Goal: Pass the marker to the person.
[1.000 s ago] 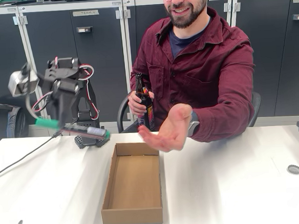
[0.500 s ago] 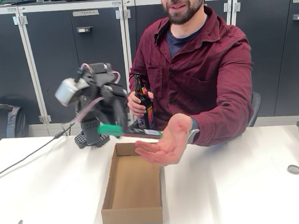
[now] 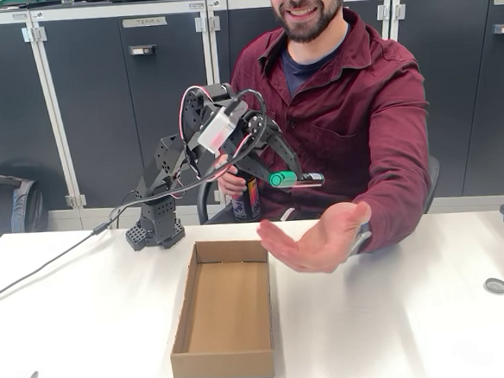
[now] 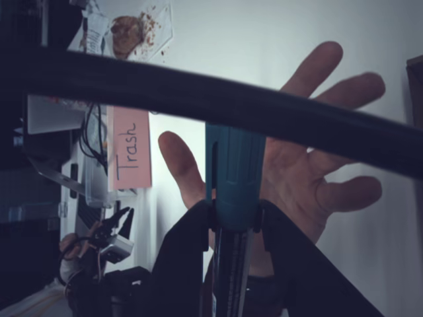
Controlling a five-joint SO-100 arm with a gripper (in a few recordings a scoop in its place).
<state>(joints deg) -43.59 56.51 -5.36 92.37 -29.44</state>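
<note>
Here the marker (image 3: 295, 179) is held up in the air, level, above the person's open hand (image 3: 312, 244) and not touching it. In the fixed view its green cap points toward the camera's left and the dark barrel with a pale label runs right. The gripper (image 3: 287, 176) has its fingers (image 4: 192, 251) pinching the marker on both sides just behind the cap. The wrist view shows the teal-green cap (image 4: 234, 173) close up against the spread palm behind it, with a pink "Trash" note (image 4: 130, 148) at left; a dark cable crosses the top, probably the arm's own. The fixed view adds the cardboard box (image 3: 223, 309) on the white surface (image 3: 399, 317) and a brown bottle (image 3: 246, 198) in the person's other hand.
</note>
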